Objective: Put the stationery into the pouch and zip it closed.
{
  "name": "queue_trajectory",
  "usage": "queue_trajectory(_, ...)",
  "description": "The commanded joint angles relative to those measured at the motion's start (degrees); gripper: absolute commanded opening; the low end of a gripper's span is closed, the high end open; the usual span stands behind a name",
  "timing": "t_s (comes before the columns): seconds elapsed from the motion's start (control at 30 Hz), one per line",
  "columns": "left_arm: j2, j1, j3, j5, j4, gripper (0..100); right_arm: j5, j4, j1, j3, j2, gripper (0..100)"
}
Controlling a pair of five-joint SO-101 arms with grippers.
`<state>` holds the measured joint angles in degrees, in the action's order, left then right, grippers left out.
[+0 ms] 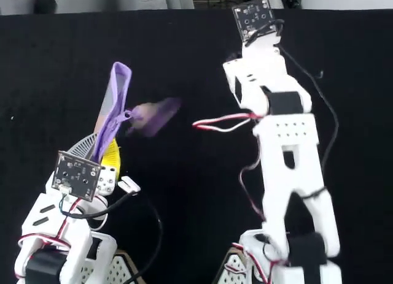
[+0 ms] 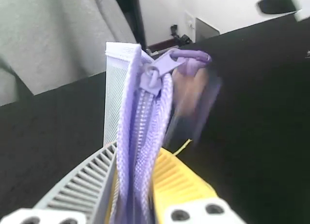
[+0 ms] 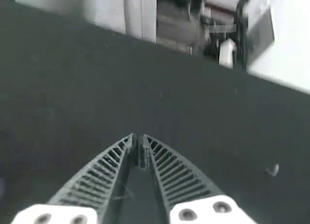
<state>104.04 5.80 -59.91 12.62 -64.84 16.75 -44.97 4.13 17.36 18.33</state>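
Both end effectors [image 2: 139, 150] [image 3: 138, 140] closed

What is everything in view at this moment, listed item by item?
table: one, black
pouch: one, purple zip edge, pale grey side, held upright over the table's left part
zip tag: one, purple, blurred, at the pouch's top end
wires: few, red and white, looping above mid-table
left arm: one, white, at the near edge
right arm: one, white, stretched toward the far edge
left gripper: one, grey and yellow, shut on the pouch
right gripper: one, dark grey, shut, empty, above the table
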Motion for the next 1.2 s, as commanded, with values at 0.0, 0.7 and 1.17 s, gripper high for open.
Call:
queue_trajectory(0.0,0.6,2.1,3.7,-0.2,0.2,3,0.6,1.4,-3.3,-5.5,-4.5,1.1)
queue_trajectory(0.7,0.5,2.1,-4.0,-6.2,8.4,3,-5.7,-12.5,18.4,9.8,29.5,31.4)
queue_trajectory(1.17,0.5,2.2,-4.2,-6.2,8.4,3,-8.5,8.4,35.3,44.4,62.2,30.6)
